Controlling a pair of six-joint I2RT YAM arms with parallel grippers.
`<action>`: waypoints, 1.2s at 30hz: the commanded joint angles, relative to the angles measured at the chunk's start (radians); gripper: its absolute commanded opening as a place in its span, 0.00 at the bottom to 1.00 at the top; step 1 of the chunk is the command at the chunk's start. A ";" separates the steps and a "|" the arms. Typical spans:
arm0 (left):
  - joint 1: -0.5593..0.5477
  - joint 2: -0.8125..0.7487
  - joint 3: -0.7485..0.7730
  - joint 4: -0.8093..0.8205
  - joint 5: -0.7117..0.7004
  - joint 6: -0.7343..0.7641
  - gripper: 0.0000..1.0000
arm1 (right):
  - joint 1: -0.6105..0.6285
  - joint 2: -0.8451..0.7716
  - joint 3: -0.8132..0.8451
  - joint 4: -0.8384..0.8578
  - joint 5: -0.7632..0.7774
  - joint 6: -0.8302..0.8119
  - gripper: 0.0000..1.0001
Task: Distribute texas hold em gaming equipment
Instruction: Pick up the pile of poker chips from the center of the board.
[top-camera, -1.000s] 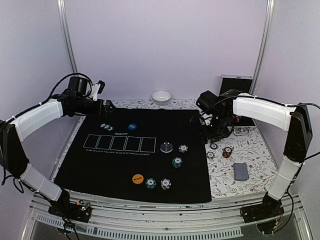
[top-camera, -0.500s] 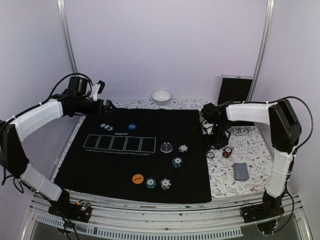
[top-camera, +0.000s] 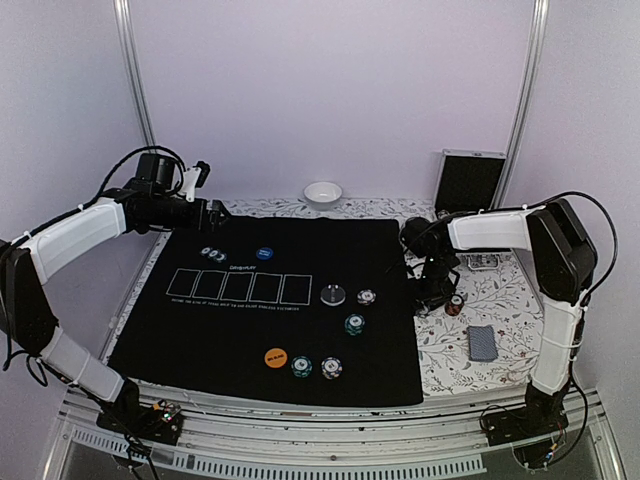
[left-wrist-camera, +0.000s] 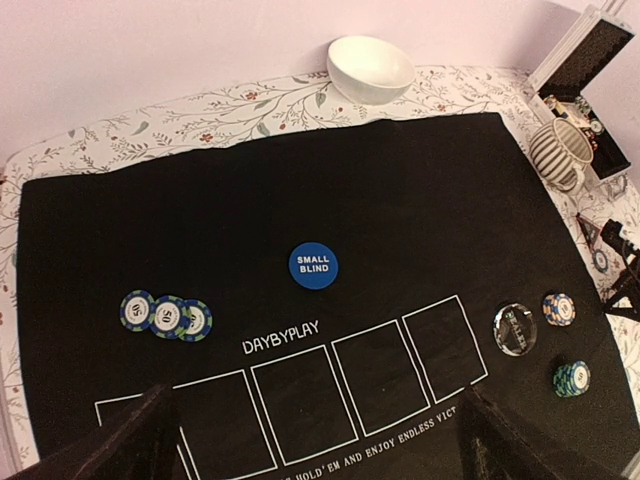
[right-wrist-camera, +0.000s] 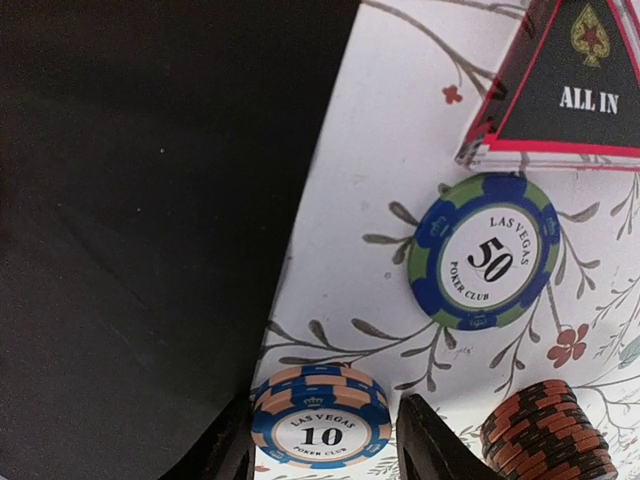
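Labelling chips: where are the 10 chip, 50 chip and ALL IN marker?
10 chip (right-wrist-camera: 320, 433): right wrist view, white centre.
50 chip (right-wrist-camera: 487, 258): right wrist view, white centre.
ALL IN marker (right-wrist-camera: 590, 95): right wrist view, black face.

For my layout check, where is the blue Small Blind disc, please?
Top view: the disc sits on the black mat, left of centre, right of three chips.

The top camera is looking down on the whole black mat. The left wrist camera is seeing its far half; the right one is hugging its edge.
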 joint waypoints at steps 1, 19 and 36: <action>0.009 -0.010 -0.009 -0.001 -0.003 0.010 0.98 | -0.014 -0.002 -0.042 -0.004 0.026 0.002 0.50; 0.010 -0.010 -0.008 -0.002 -0.006 0.012 0.98 | -0.013 -0.006 -0.044 -0.003 0.001 0.005 0.18; -0.046 -0.025 -0.010 0.038 0.199 -0.102 0.89 | 0.190 -0.182 0.252 -0.139 0.048 -0.035 0.09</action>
